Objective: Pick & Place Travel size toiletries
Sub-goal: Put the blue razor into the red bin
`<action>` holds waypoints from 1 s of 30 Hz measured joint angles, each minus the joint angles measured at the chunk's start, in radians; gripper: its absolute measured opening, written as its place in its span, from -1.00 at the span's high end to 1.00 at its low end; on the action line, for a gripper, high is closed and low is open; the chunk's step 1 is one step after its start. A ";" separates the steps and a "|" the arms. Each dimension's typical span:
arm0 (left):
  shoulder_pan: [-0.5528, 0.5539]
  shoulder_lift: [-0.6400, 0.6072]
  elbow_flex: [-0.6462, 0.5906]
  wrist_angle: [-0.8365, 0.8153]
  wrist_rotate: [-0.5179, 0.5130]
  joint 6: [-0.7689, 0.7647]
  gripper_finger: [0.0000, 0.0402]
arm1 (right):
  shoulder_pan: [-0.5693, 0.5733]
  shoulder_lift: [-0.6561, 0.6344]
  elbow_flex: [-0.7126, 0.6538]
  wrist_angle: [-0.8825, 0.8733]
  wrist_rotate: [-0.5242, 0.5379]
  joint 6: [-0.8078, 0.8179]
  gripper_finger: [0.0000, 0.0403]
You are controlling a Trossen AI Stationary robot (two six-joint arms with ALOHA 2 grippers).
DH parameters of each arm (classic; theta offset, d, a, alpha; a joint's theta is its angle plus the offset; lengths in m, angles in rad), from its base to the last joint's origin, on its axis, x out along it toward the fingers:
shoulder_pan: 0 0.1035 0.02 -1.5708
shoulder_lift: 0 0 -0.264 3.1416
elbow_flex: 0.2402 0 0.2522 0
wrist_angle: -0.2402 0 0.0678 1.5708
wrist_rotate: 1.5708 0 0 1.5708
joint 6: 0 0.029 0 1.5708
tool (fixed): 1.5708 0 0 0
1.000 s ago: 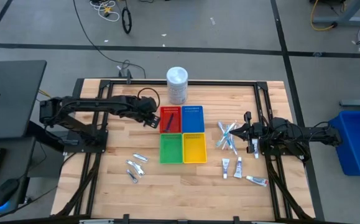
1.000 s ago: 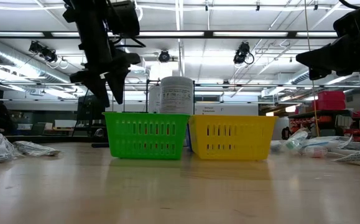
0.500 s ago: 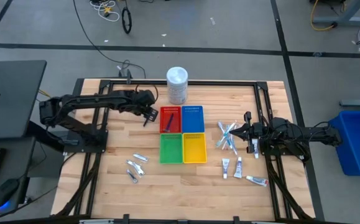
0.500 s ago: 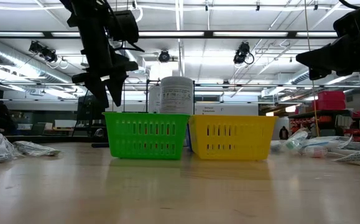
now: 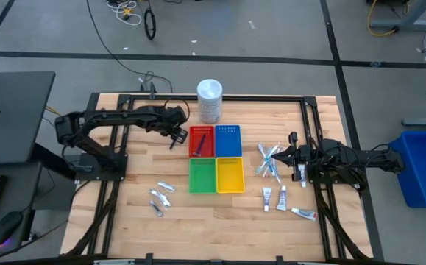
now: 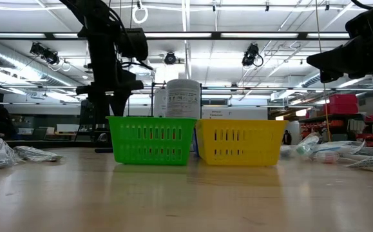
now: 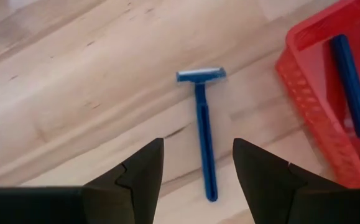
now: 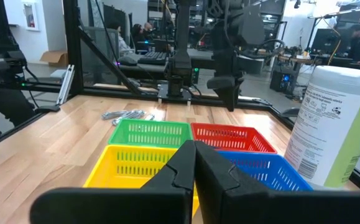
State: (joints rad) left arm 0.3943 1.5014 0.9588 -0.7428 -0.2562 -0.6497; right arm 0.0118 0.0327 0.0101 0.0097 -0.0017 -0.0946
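Travel size toiletries lie in groups on the worktop (image 5: 124,221), around four square trays. Nearest the front edge, small white squeeze tubes (image 5: 280,199) sit at the right and silvery sachets (image 5: 161,196) at the left, both well apart from the trays. Next come the green tray (image 5: 201,177) and yellow tray (image 5: 230,175), side by side and touching, with the red tray (image 5: 201,141) and blue tray (image 5: 228,140) directly behind them. A pile of pale-blue and white sticks (image 5: 268,160) lies just right of the trays. One slim dark-blue stick (image 7: 354,87) rests inside the red tray. A blue razor (image 7: 203,134) lies flat on the bare wood just beside that tray's left wall, its head pointing away from the left gripper (image 5: 174,137), which hangs above it with its fingers half open and holding nothing. The right gripper (image 5: 292,155) sits beside the stick pile, fingers pressed together and empty. Farthest back, a tall white tub (image 5: 210,100) stands upright behind the trays.
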 joint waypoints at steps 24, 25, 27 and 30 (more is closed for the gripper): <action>-0.018 0.021 -0.214 0.274 0.057 -0.027 0.00 | 0.000 0.000 0.000 0.000 0.000 0.000 0.93; -0.024 0.021 -0.219 0.291 0.053 -0.015 0.00 | 0.000 0.000 0.000 0.000 0.000 0.000 0.93; -0.034 0.021 -0.224 0.318 0.036 0.014 0.00 | 0.000 0.000 0.000 0.000 0.000 0.000 0.94; -0.047 0.035 -0.224 0.332 0.008 0.037 0.00 | 0.000 0.000 0.000 0.000 0.000 0.000 0.93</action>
State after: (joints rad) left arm 0.3476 1.5359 0.7345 -0.4112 -0.2485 -0.6132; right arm 0.0118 0.0330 0.0099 0.0099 -0.0017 -0.0945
